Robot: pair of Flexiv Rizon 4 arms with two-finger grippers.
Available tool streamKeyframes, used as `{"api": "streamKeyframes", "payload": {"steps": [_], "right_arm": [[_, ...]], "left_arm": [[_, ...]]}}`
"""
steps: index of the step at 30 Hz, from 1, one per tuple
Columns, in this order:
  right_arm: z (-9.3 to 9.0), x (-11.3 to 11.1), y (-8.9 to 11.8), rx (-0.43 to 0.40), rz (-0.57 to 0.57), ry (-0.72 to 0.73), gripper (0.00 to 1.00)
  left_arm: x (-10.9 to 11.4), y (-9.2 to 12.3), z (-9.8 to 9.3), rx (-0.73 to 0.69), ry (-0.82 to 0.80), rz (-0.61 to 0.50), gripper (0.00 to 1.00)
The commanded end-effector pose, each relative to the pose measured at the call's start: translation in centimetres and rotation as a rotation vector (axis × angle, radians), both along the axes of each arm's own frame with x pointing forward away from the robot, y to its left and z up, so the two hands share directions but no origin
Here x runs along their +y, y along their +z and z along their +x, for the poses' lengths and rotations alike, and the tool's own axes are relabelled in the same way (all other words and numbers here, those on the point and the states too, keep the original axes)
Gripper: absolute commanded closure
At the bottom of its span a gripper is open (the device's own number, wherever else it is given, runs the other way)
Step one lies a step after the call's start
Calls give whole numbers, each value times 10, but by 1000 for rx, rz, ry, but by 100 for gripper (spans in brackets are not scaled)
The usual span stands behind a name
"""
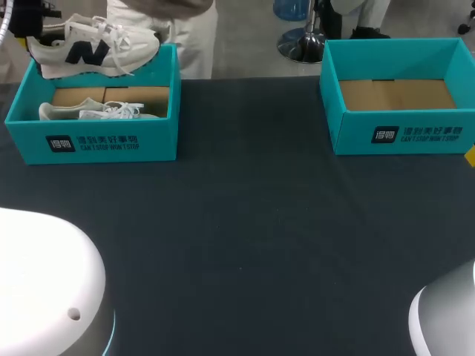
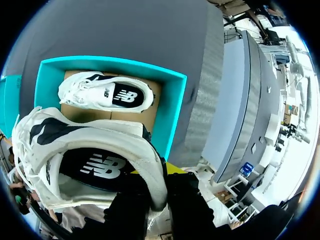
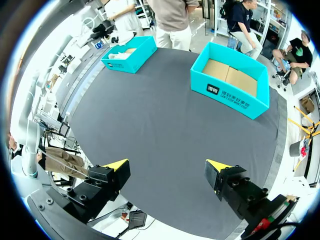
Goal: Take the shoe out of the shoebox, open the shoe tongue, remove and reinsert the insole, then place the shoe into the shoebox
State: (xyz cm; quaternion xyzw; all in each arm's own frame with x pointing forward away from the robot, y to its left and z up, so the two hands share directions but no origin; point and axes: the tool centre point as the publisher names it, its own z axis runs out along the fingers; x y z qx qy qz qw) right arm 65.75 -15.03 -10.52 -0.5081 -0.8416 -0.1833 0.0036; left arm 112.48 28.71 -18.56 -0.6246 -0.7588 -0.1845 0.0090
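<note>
The shoe (image 1: 96, 48), a white trainer with a dark side mark, hangs in the air over the far left corner of the left shoebox (image 1: 159, 141), sole down and roughly level, clear of the rim. Our left end effector (image 2: 159, 182) is clamped on its heel collar, one finger inside the opening and one outside. The wrist view looks straight down into the shoe, where the dark insole (image 2: 100, 167) lies flat in place. Below it, a second shoe (image 1: 96, 111) sits upright on the cardboard floor of the same box.

We judge the last step, placing the shoe back into the box, to be under way: the shoe is over the box but not yet set down.

Further out, the dark worktop (image 1: 252, 222) lies between this box and the right shoebox (image 1: 415, 133) at the far right, which shows only its cardboard floor. Our right end effector (image 3: 167, 167) hangs over the near part of the worktop with its fingers wide apart, holding nothing.

The next move, as we see it, calls for lowering the shoe into the left shoebox. The heel grip must hold firm, so the shoe can be lowered into the box.
</note>
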Motion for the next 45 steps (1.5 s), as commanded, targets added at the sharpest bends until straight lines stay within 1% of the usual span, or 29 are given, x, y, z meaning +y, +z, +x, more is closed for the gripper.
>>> {"api": "streamKeyframes", "payload": {"steps": [1,8,14,25,31,45], "right_arm": [[3,0,0,6,-1,1,0],[3,0,0,6,-1,1,0],[3,0,0,6,-1,1,0],[3,0,0,6,-1,1,0],[3,0,0,6,-1,1,0],[3,0,0,6,-1,1,0]], "left_arm": [[14,0,13,7,-55,-5,100],[27,-5,31,-11,-52,32,100],[27,-13,38,-14,-46,44,100],[19,-34,44,-36,-89,32,100],[16,-52,46,-25,-99,33,100],[11,-87,51,-6,-92,35,100]]}}
